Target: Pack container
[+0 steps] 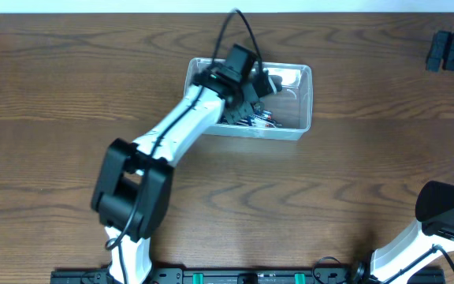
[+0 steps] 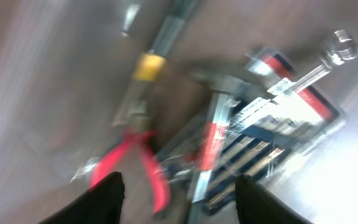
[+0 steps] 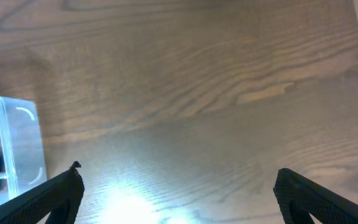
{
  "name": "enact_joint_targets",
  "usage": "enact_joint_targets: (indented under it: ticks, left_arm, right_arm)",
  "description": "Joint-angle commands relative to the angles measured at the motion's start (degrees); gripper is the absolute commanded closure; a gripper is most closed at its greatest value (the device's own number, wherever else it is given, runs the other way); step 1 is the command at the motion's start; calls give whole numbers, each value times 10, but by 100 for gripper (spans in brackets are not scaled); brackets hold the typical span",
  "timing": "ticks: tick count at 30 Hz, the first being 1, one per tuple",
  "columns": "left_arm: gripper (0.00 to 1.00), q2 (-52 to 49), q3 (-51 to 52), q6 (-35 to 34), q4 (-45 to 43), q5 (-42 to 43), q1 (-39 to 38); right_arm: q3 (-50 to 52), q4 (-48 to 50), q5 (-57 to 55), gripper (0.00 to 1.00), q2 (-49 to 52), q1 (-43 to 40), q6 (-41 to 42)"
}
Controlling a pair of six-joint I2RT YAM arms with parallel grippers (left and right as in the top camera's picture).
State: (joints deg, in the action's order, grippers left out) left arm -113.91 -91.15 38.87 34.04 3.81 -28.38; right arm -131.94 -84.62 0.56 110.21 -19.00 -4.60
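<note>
The clear plastic container (image 1: 299, 104) stands at the back middle of the table with hand tools inside. My left gripper (image 1: 252, 88) hangs over the container's left half; it is open and empty. Its wrist view is blurred and shows red-handled pliers (image 2: 143, 163), a yellow-banded tool (image 2: 148, 65) and a packaged bit set (image 2: 278, 124) between and beyond the fingers (image 2: 179, 199). My right gripper (image 1: 453, 52) is at the far right back, open and empty above bare table (image 3: 176, 193). The container's corner (image 3: 14, 146) shows at the left edge of the right wrist view.
Brown wood-grain table (image 1: 369, 181) all around. The left arm (image 1: 164, 138) stretches diagonally from the front toward the container. The right arm's base (image 1: 448, 209) is at the front right.
</note>
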Motion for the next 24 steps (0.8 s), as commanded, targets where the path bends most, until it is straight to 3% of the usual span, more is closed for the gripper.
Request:
enact_joint_targets:
  ticks: [1, 3, 10, 17, 24]
  left_arm:
    - [19, 78, -50, -83, 2, -16, 43]
    - [2, 110, -61, -142, 13, -15, 75]
    - [1, 215, -63, -323, 127, -14, 226]
    - [1, 310, -37, -309, 249, 18, 290]
    - [1, 474, 124, -317, 225, 19, 285]
  right_arm:
    - [-2, 8, 38, 1, 4, -1, -4]
    - [-2, 17, 73, 1, 4, 2, -14]
    - [-2, 34, -29, 1, 3, 78, 15]
    - [-2, -17, -41, 1, -1, 147, 51]
    - [2, -86, -40, 3, -56, 165, 75]
